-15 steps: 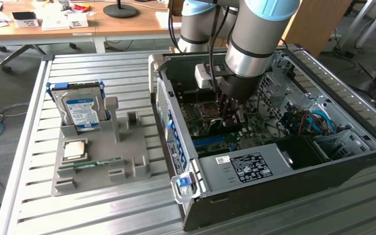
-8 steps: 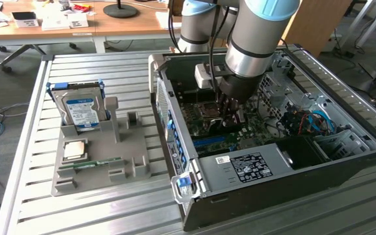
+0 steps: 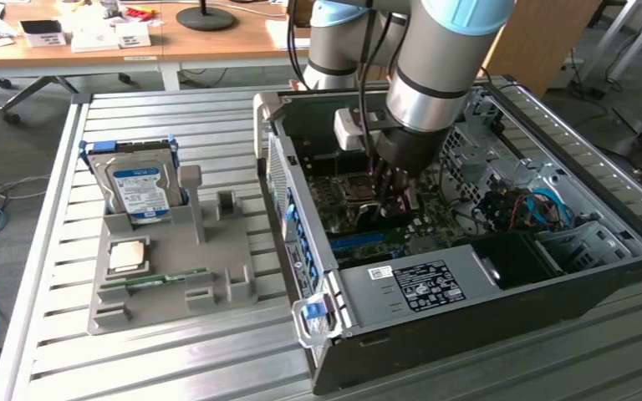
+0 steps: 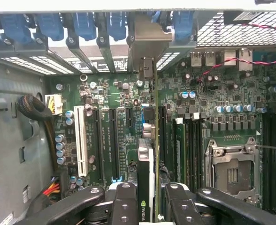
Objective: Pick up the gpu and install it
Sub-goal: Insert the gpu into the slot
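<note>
Now, gpu [image 4: 146, 157]: edge-on and upright, clamped between the fingers, down inside the computer case [image 3: 588, 276] over the motherboard [image 4: 213, 108].
Gripper [image 4: 149, 188]: narrowed onto the card, one finger on each face, nothing else in its hold.
End bracket [image 4: 149, 40]: silver, straight ahead of the fingertips, right at the rear slot openings beside the blue latches [image 4: 81, 23].
Slot under the card: hidden by the card's own edge, so I cannot tell whether the contacts have entered it.
Step in hand: the install, by my reading. The card is lifted and lined up along the board, not visibly seated.
What the move calls for: edge connector square over its slot, bracket in its opening, then a straight, even press with no twisting.
Beside the gripper: white slot [image 4: 81, 140] and black slots [image 4: 109, 145] to one side, CPU socket [image 4: 232, 166] to the other.
Well away, outside the case: hard drive [image 3: 143, 188] and memory stick [image 3: 170, 278] on the grey tray [image 3: 231, 276].
</note>
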Available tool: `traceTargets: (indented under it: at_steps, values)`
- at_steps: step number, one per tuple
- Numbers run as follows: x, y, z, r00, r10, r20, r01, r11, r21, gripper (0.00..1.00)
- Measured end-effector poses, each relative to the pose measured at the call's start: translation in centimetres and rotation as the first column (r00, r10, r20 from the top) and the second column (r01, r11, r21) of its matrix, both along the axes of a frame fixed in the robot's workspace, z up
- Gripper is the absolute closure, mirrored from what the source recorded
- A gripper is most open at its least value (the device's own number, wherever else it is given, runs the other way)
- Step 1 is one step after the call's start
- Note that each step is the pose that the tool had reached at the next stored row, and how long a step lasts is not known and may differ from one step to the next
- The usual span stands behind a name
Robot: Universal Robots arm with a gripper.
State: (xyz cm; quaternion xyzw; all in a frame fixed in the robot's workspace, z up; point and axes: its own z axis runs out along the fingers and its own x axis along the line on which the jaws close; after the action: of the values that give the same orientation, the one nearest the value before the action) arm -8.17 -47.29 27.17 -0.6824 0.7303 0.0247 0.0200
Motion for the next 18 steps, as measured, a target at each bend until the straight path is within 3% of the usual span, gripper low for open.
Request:
traceTargets:
  at_steps: [18]
  values:
    - [0.07, 0.0, -0.25, 1.0, 0.007, 0.0, -0.007, 1.0, 0.0001, 0.73]
